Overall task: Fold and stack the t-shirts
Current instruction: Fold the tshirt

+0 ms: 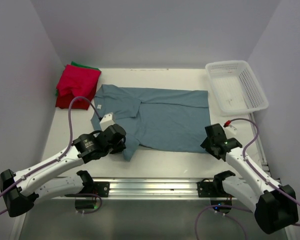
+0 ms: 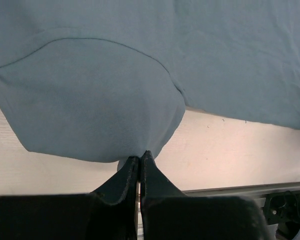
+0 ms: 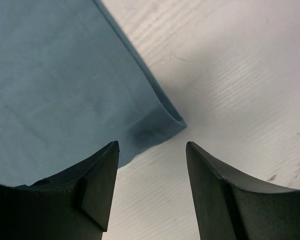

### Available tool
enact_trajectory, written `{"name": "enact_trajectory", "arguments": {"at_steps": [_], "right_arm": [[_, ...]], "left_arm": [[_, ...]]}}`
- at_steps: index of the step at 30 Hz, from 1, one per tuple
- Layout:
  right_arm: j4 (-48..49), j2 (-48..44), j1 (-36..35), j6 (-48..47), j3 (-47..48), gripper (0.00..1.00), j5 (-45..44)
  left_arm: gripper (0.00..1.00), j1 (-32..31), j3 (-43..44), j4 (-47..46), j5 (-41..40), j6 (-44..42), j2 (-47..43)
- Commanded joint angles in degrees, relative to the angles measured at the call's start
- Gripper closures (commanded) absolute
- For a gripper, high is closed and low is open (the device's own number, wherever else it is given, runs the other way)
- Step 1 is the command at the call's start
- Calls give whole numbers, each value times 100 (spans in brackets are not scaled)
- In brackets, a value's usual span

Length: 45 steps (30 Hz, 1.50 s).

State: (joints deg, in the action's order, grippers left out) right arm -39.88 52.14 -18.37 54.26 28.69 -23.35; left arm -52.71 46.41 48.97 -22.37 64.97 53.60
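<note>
Folded red t-shirts point(image 1: 76, 86) sit stacked at the far left corner of the white surface point(image 1: 165, 160), with a green one point(image 1: 86, 65) showing as a sliver at the stack's far edge. Just beside the stack, toward the middle, a blue-grey t-shirt point(image 1: 162, 117) lies spread flat, its collar end toward the red pile and its hem toward the right. It is mostly smooth, with a diagonal fold running from the collar area. At the shirt's near left corner the left arm point(image 1: 55, 162) reaches in from the near edge. The left fingers point(image 2: 140, 167) are pressed together on a rounded lobe of the blue-grey cloth. The wrist view shows the fabric pinched at their tips and fanning out beyond them over the pale surface. Farther right, the right arm point(image 1: 250, 170) angles in toward the shirt's near right corner. The right fingers point(image 3: 97, 185) stand apart and grip nothing, and the hem corner lies between them in the wrist view, slightly curled at its tip. Whether either finger touches the cloth cannot be told. At the far right corner, close beside the shirt, a white mesh basket point(image 1: 237, 85) rests on the surface.
</note>
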Motion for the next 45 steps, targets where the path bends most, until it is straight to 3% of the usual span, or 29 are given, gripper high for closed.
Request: {"name": "enact_trajectory", "arguments": {"at_steps": [1,6,10,21,29,41,42,45], "right_arm": [[-108,77,0,822,-223,40,-248],[-634,-405,0,1726,-416,41,-819],[-732,-871,-9,1930,-513,43,-1022],[111,94,-9,1851,-557,44,-934],[551,174,-9,1720,-689,46,-925],[920,1166,-9,1728,-399,69,-785],[920,1210,-9,1737,-382,80,-759],[894,1220,-9,1728,-364,96,-741]], "left_arm": [[100,-47,254,77,-268,-204,-52],[100,-47,210,69,-277,-248,-113],[100,-38,228,60,-285,-318,-96],[100,-46,219,121,-277,-248,-140],[100,-46,175,192,-294,-142,-184],[100,-47,70,253,-277,-37,-342],[100,-47,70,271,-294,-28,-385],[100,-46,43,332,-320,7,-465]]}}
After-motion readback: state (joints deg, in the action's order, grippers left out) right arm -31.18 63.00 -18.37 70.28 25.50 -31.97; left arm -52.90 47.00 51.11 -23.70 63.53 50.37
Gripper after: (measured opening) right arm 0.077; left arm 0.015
